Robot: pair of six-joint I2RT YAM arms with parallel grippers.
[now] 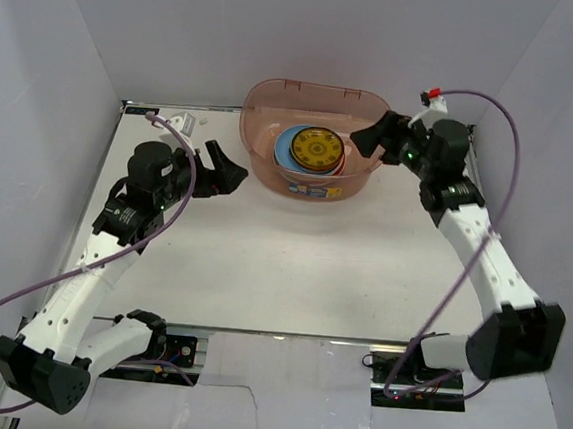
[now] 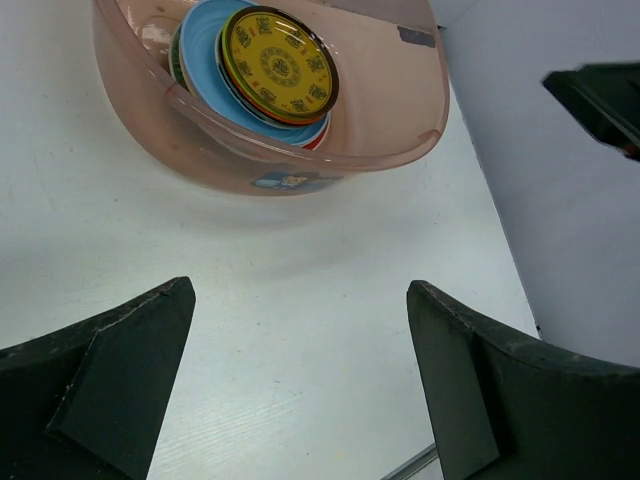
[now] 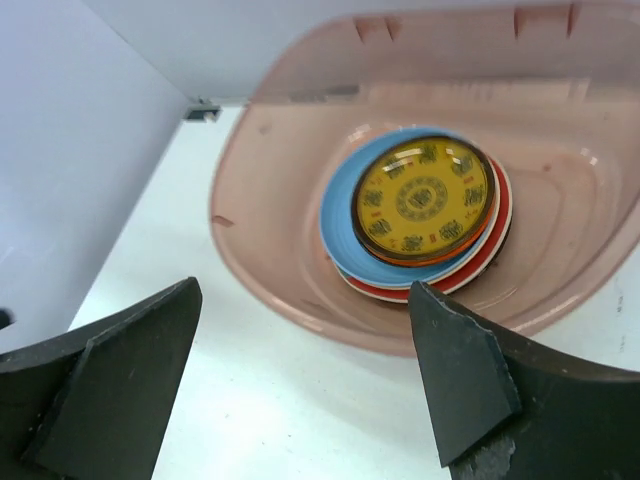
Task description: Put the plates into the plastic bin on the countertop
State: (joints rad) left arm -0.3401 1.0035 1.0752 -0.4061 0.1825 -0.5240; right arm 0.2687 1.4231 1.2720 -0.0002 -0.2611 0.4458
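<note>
Left gripper [image 1: 228, 169] sat at the plastic bin's [image 1: 260, 172] 9 o'clock, just off its wall and not touching. Jaws were spread wide with nothing between them; the left wrist view showed only bare countertop [image 1: 292, 265] there.

The bin stood at the countertop's 12 o'clock, close to the back wall [image 1: 282, 33]. The plates [image 1: 312, 155] were stacked inside it, slightly toward its 6 o'clock side. A yellow-gold patterned plate [image 1: 317, 149] was on top, with a light blue plate [image 1: 283, 146] under it and a red plate [image 1: 340, 168] edge showing below. Lower plates were hidden.

Right gripper [image 1: 374, 134] was at the bin's 3 o'clock, fingertips over the rim. It was also released and held nothing. It wasn't touching the rim.

White countertop ran from the bin's 6 o'clock down to the arm bases. Side walls boxed it in at 9 and 3 o'clock.
</note>
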